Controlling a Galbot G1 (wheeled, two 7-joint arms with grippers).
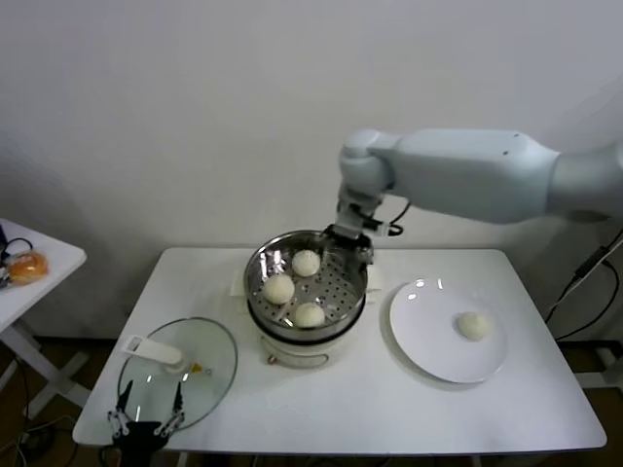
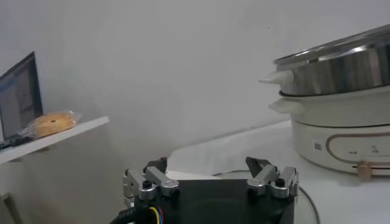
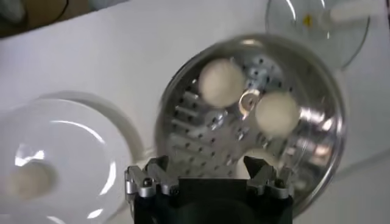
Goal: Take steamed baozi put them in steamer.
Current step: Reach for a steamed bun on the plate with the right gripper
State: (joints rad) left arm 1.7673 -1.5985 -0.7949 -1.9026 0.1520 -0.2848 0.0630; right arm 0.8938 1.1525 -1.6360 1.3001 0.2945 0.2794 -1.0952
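Note:
The steamer (image 1: pixel 255 282) stands mid-table on its white cooker base (image 1: pixel 302 348). Three steamed baozi lie on its perforated floor (image 1: pixel 306 262) (image 1: pixel 278 288) (image 1: pixel 310 314). A fourth baozi (image 1: pixel 474 325) lies on the white plate (image 1: pixel 428 350) to the right. My right gripper (image 1: pixel 349 243) hangs open and empty over the steamer's far right rim. In the right wrist view the gripper (image 3: pixel 207 173) is above the basket (image 3: pixel 201 131), with two baozi (image 3: pixel 222 82) (image 3: pixel 277 112) clear and a third (image 3: pixel 256 159) partly behind a finger. My left gripper (image 1: pixel 146 426) is parked open at the table's front left.
A glass lid with a white handle (image 1: pixel 200 375) lies flat at the front left, right by the left gripper (image 2: pixel 210 176). An orange-brown bun (image 1: pixel 27 265) sits on a side table to the left. The plate (image 3: pixel 67 140) holds one baozi (image 3: pixel 29 180).

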